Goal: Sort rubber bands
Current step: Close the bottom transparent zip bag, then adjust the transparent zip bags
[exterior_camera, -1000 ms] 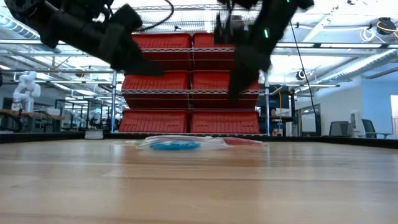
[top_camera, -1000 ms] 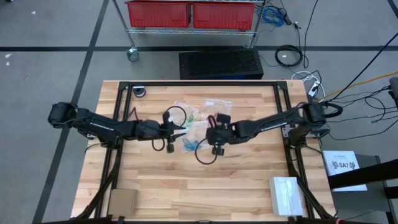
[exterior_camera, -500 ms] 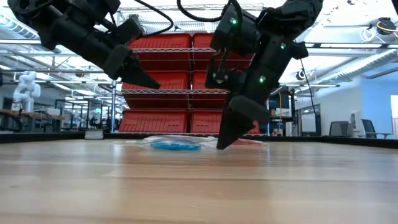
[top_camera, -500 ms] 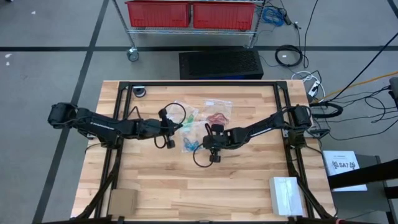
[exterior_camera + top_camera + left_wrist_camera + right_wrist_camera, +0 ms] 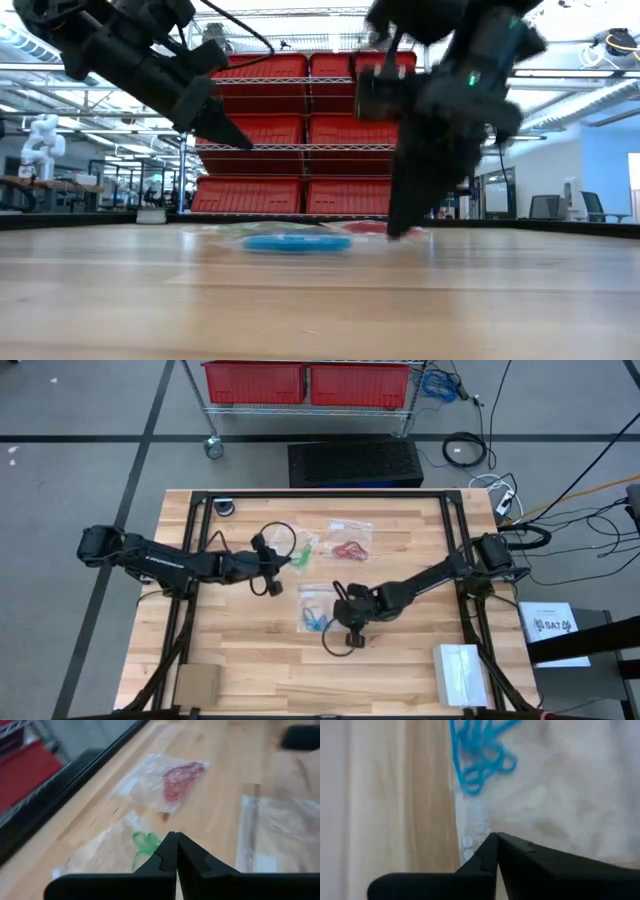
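Observation:
Three clear zip bags lie flat on the wooden table. One holds green rubber bands [image 5: 305, 545], one red rubber bands [image 5: 350, 548], and one blue rubber bands [image 5: 315, 615], nearer the front. My right gripper [image 5: 333, 610] is shut, its tips down on the blue bands' bag [image 5: 535, 795] beside the blue loops [image 5: 480, 760]. My left gripper [image 5: 292, 563] is shut on nothing. It hangs well above the table [image 5: 245, 143], over the green bands [image 5: 145, 845], pointing toward the red bands [image 5: 180, 777]. My right gripper meets the blue bands' bag near one edge [image 5: 475, 837], beside the strip that runs along it. Its shut fingertips [image 5: 393, 233] slant down from above and the right. The fingers hide whether film lies between them. The bag lies flat on the table.
Black frame rails [image 5: 190, 560] run along the table's left, right and far sides. A brown box [image 5: 197, 682] sits at the near left corner and a white box [image 5: 458, 672] at the near right. A cable loop [image 5: 335, 643] hangs from my right wrist.
My right gripper has come down to the table and moved toward the near edge. The bag of blue bands has slid along the table with it, away from the other two bags. My left gripper has shut, staying above the green bands' bag.

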